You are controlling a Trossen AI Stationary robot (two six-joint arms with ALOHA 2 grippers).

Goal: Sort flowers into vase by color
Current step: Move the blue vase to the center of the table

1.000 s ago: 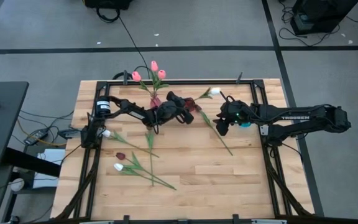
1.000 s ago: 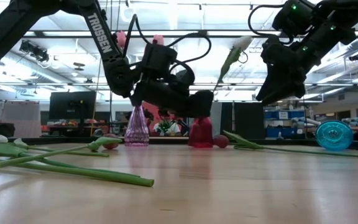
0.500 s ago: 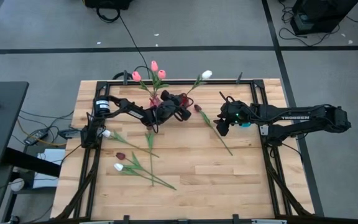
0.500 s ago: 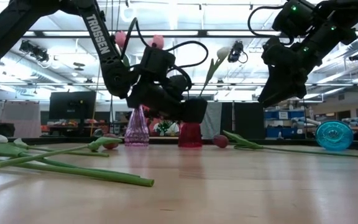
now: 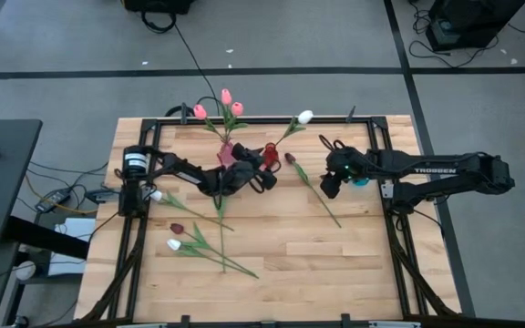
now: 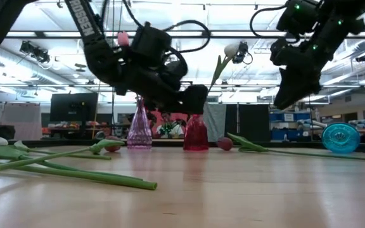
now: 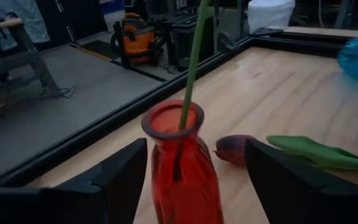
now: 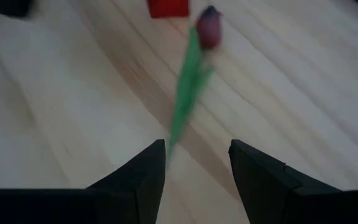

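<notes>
A red vase (image 5: 269,150) stands on its base at the table's far middle, with a white tulip (image 5: 305,117) stuck in its neck by the stem (image 7: 191,62). My left gripper (image 5: 259,175) is open, its fingers on either side of the red vase (image 7: 182,165) without touching it. A pink vase (image 5: 229,150) beside it holds three pink tulips (image 5: 226,96). A maroon tulip (image 5: 290,158) lies flat on the table, its stem running toward the near right. My right gripper (image 5: 330,185) is open and empty above that stem (image 8: 185,93).
Two white tulips (image 5: 156,195) (image 5: 173,244) and a maroon one (image 5: 177,228) lie on the near left of the table. A teal disc (image 6: 341,137) sits by the right arm. A dark frame rail (image 5: 272,119) runs along the far edge.
My left gripper has opened wider around the red vase. The vase has slid a little toward the left, and the white tulip in it still leans right.
</notes>
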